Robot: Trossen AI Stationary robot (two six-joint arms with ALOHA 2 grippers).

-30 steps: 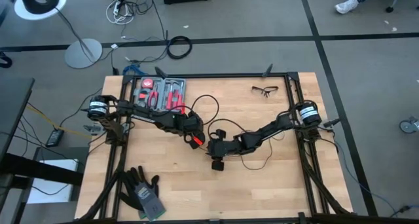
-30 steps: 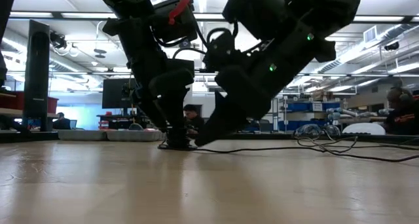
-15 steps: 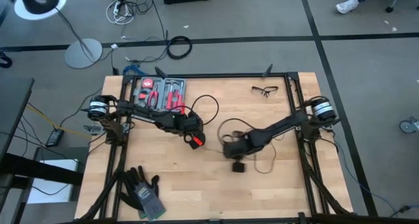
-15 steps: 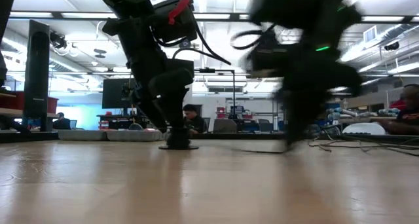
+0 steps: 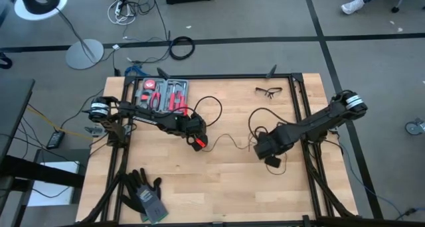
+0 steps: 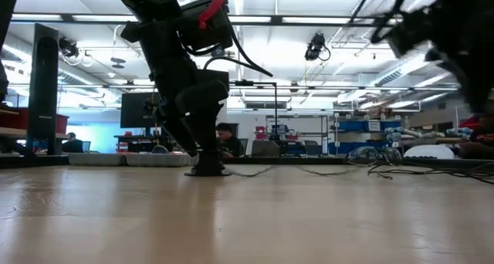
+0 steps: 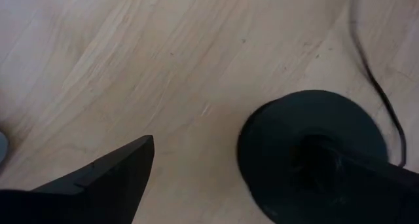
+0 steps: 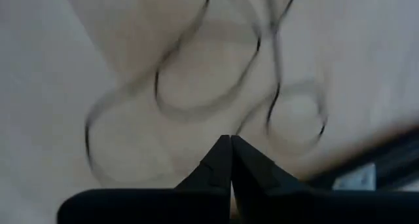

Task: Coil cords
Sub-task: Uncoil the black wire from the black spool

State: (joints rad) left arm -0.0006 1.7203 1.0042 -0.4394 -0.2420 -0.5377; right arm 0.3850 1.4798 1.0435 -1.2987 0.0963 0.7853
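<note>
On the left of the desk we had the left claw standing wide open near the middle, one finger planted on or just above the puck, the small round black disc at the end of the cord; we could not tell whether the finger pressed it down or merely hovered. A tool tray lay behind that arm and a pair of gloves at the near left corner.

From the puck the cord ran rightward in a thin wavy line across the bare wood to the right claw, which we saw fully shut, its two fingertips meeting. Loose loops of cord lay on the desk just beyond those tips in the right wrist view, but whether a strand was actually pinched between them we could not tell. A pair of glasses sat at the far right corner, well clear.

We judged the step to be gathering slack into loops on the right while the puck end stayed anchored. To do it well we would keep the puck pinned, draw the cord gently so it neither snapped taut nor dragged the disc, and lay each new loop over the last instead of scattering them.
</note>
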